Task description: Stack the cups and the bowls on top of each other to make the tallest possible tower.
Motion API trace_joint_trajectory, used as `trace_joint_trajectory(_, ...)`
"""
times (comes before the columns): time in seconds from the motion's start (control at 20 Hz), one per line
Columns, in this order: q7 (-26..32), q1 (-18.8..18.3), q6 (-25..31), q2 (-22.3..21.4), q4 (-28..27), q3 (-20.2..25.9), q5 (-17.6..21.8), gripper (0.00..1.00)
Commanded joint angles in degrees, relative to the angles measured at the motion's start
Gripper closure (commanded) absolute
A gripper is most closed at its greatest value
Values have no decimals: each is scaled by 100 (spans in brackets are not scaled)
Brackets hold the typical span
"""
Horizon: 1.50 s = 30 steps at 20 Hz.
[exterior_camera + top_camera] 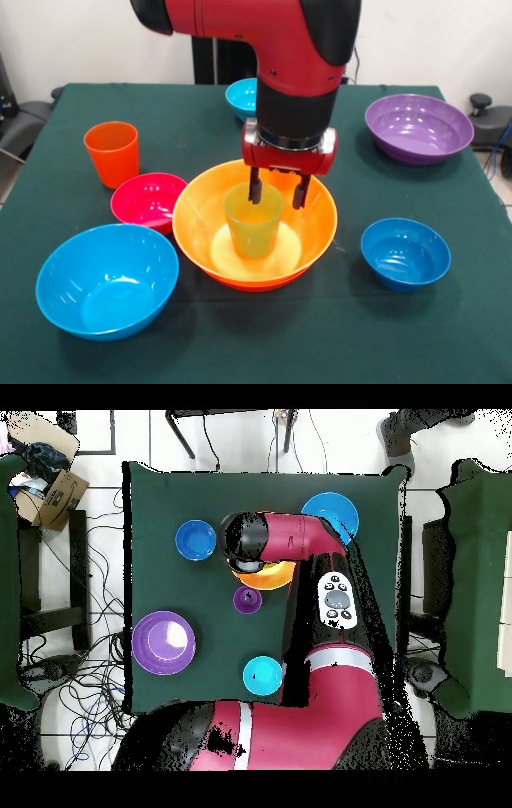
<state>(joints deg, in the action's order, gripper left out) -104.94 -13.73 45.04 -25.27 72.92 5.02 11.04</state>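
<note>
The lime green cup stands upright inside the large yellow-orange bowl at the table's middle. An orange-red bowl's edge shows under that bowl. My gripper hangs just above the cup and is open. One finger is over the cup's mouth, the other is outside its rim. The orange cup stands at the left. The purple cup shows only in the overhead view, beside the yellow-orange bowl. There my arm hides the gripper.
The magenta bowl and sky-blue bowl lie left of the middle bowl. The dark blue bowl lies to its right and the large purple bowl at the far right. The cyan bowl lies behind my arm.
</note>
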Motion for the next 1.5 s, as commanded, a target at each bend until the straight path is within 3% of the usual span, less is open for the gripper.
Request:
trace_joint_trajectory(0.05, 102, 84, 486, -273, 236, 547, -147, 0)
trace_joint_trajectory(0.25, -131, 213, 457, -170, 88, 447, -162, 0)
trace_joint_trajectory(0.55, -680, 590, 438, 387, -581, 242, -240, 0)
trace_joint_trajectory(1.25, -1906, 1571, 774, 1687, -2374, -445, -817, 0)
trace_joint_trajectory(1.5, -2158, 1798, 695, 1803, -2438, -570, -982, 0)
